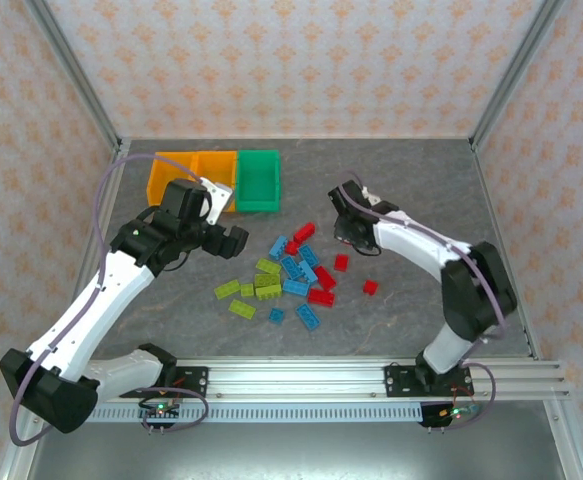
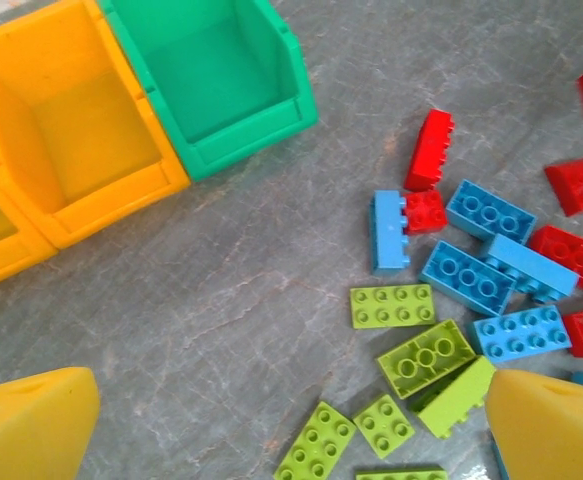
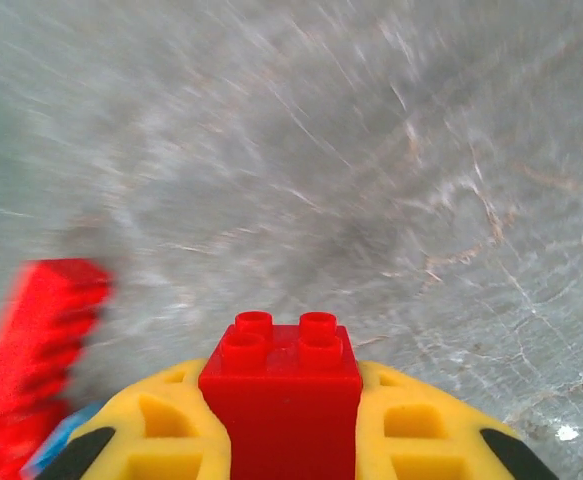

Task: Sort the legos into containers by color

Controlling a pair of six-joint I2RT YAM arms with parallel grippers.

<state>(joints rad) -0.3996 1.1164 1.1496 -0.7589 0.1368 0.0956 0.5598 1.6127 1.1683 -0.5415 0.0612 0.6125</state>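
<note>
Two hands at work: right hand (image 3: 283, 445) pinching a little red four-stud lego (image 3: 281, 385), left hand (image 2: 291, 425) spread wide and empty above the lime legos (image 2: 391, 305) on the counter (image 2: 231, 300).

Red, light-blue, lime-green legos (image 2: 468, 277)

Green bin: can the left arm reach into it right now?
Probably yes: the green bin sits open-topped just ahead of the open left tool, with only bare table between them.
</note>
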